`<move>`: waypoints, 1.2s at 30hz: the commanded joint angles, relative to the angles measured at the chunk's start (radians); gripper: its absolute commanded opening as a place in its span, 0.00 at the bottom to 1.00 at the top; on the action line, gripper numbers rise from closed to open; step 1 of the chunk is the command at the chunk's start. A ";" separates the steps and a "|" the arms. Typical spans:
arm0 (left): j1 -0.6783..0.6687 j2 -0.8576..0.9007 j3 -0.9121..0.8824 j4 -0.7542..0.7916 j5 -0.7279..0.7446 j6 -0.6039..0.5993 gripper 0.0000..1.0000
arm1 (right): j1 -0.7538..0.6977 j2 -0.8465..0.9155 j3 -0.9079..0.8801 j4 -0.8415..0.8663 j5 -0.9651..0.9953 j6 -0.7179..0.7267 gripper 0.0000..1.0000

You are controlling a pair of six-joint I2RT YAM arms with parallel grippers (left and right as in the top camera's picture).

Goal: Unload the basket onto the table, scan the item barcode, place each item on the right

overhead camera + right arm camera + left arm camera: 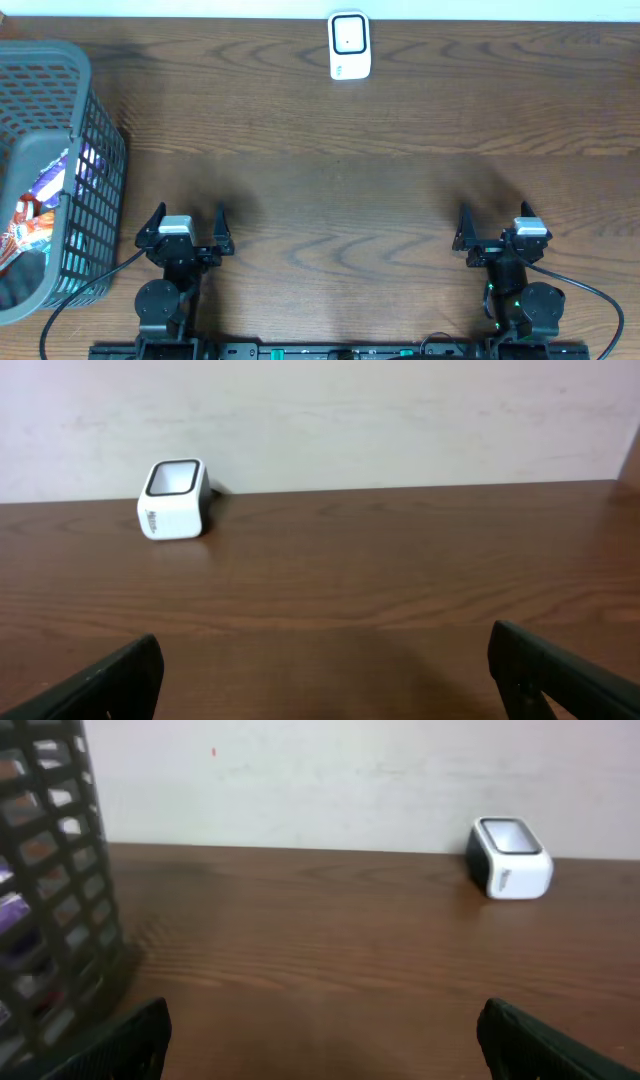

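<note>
Left claw [189,213] and right claw [495,214] both gape wide, gripping nothing. Barcode scanner [349,45] sits at the left one's 1 o'clock and the right one's 11. The basket [100,190] of snack packets [25,225] is at the left's 9.

Overhead is coming through evenly lit and diffuse, no hard glare. Soft dark shadow smudges are sitting on the table [340,130] just ahead of the left gripper [189,214] and right gripper [494,214], plus one by the basket [60,120]. The scanner [349,45] is reading near blown-out white. Wrist views are looking softer, with the basket and near finger edges blurring out of focus.
</note>
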 commanded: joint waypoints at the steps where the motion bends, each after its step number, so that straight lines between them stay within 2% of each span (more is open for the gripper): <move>1: 0.002 -0.006 -0.009 -0.026 0.217 -0.259 0.98 | -0.005 -0.007 -0.002 -0.002 -0.005 -0.012 0.99; 4: 0.001 -0.006 -0.009 -0.018 0.430 -0.518 0.98 | -0.005 -0.006 -0.002 -0.002 -0.006 -0.012 0.99; 7: 0.001 -0.006 -0.009 -0.018 0.484 -0.627 0.98 | -0.005 -0.006 -0.002 -0.002 -0.005 -0.012 0.99; 14: 0.001 -0.006 -0.009 0.128 0.463 -0.670 0.98 | -0.005 -0.006 -0.002 -0.002 -0.005 -0.012 0.99; 21: 0.002 -0.006 0.018 0.443 0.413 -0.673 0.98 | -0.005 -0.006 -0.002 -0.002 -0.005 -0.012 0.99; 25: 0.002 0.002 0.094 0.447 0.280 -0.669 0.98 | -0.005 -0.006 -0.002 -0.002 -0.006 -0.011 0.99; 28: 0.002 0.040 0.169 0.447 0.240 -0.627 0.98 | -0.005 -0.006 -0.002 -0.002 -0.005 -0.012 0.99; 32: 0.002 0.157 0.319 0.446 0.233 -0.515 0.98 | -0.005 -0.006 -0.002 -0.002 -0.006 -0.012 0.99; 36: 0.002 0.333 0.528 0.443 0.108 -0.507 0.98 | -0.005 -0.006 -0.002 -0.002 -0.005 -0.012 0.99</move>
